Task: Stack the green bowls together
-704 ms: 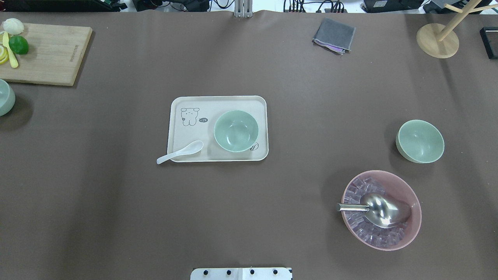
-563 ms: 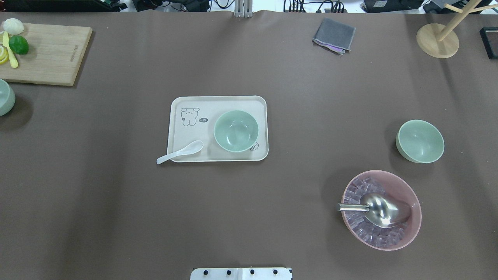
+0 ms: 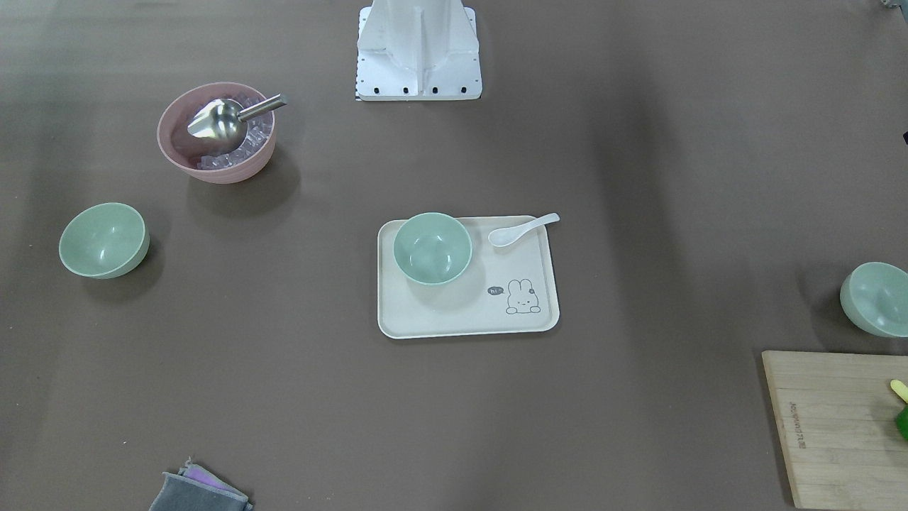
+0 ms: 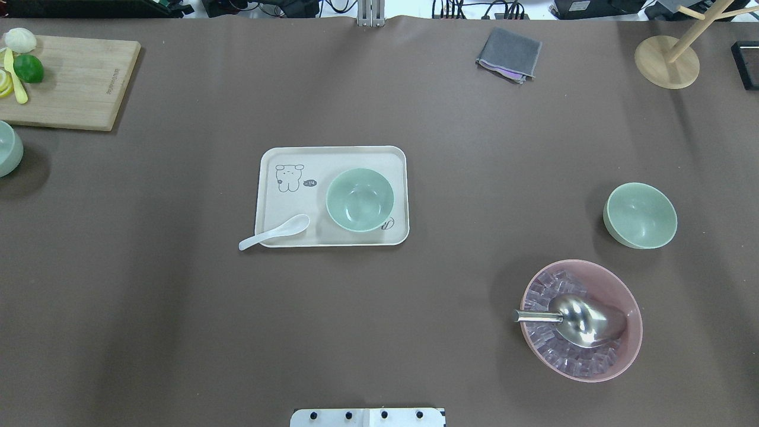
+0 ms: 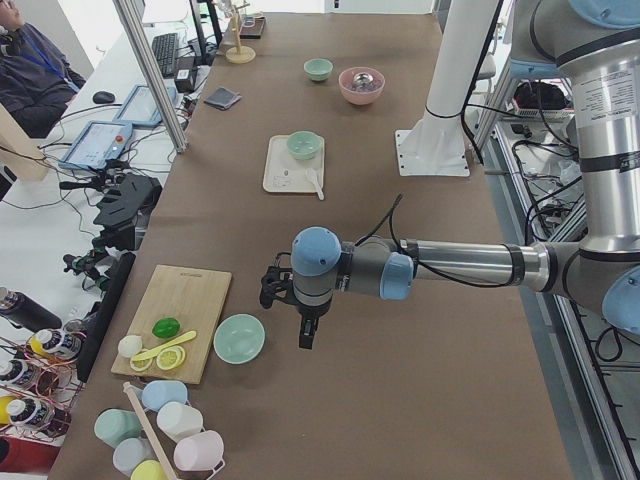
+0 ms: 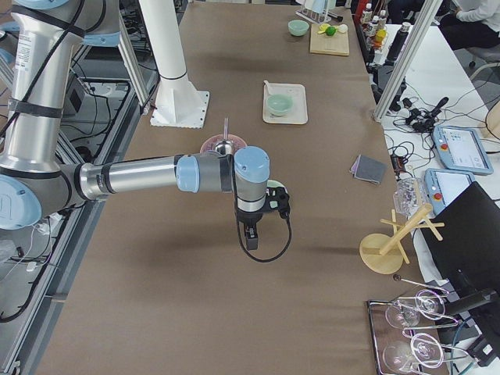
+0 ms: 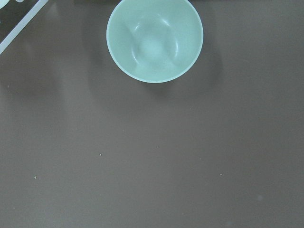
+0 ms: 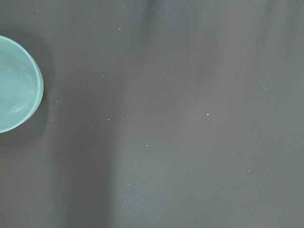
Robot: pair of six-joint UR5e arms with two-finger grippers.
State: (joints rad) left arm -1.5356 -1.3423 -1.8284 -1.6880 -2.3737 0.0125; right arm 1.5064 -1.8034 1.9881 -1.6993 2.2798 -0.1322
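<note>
1. On the worktop point(image 4: 178, 332), you have one green bowl point(image 4: 359, 199) on the cream tray point(image 4: 273, 207).
2. A second green bowl point(image 4: 640, 214) sits near the pink bowl point(image 4: 635, 332); a third green bowl point(image 4: 7, 148) by the cutting board point(image 4: 77, 83).
3. You cannot tell whether the left end effector point(image 5: 307, 343) or right end effector point(image 6: 250, 241) is clenched.

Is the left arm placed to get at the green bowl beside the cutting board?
Probably yes: the left gripper hangs right beside that green bowl, bare table between them, nothing in the way.
</note>
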